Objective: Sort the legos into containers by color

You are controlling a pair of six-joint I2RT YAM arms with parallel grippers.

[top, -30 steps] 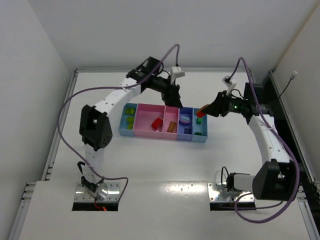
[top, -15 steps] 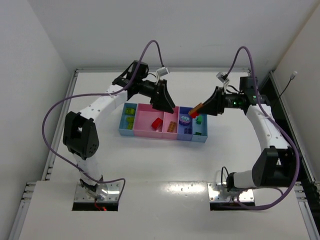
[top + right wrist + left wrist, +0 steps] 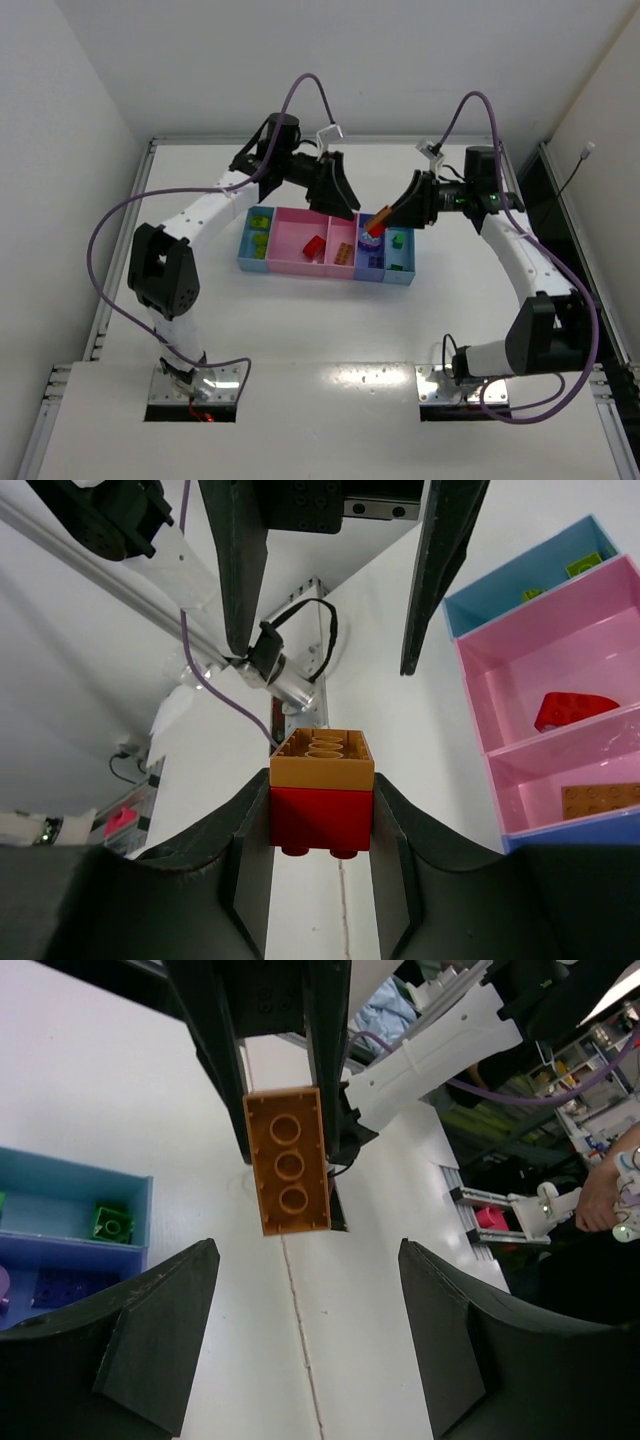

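My right gripper point(image 3: 384, 217) point(image 3: 320, 780) is shut on a two-brick stack, an orange brick on a red one point(image 3: 321, 792) point(image 3: 376, 226), held above the periwinkle bin point(image 3: 371, 262). My left gripper point(image 3: 341, 197) point(image 3: 307, 1250) is open and empty, facing the stack from the left with a gap between. Its view shows the orange brick's underside point(image 3: 288, 1160). The row of bins point(image 3: 300, 266) holds lime and yellow bricks point(image 3: 261, 221), a red brick point(image 3: 314, 247), an orange brick point(image 3: 343, 253), a purple piece and a green brick point(image 3: 398, 240).
The white table ends at walls on the left, back and right. Purple cables loop above both arms. The arm bases point(image 3: 195, 385) sit at the near edge. In the right wrist view the left gripper's fingers point(image 3: 238, 570) hang just beyond the stack.
My right gripper has carried the stack leftwards, from over the right light blue bin to over the periwinkle bin. My left gripper has swung round to face it.
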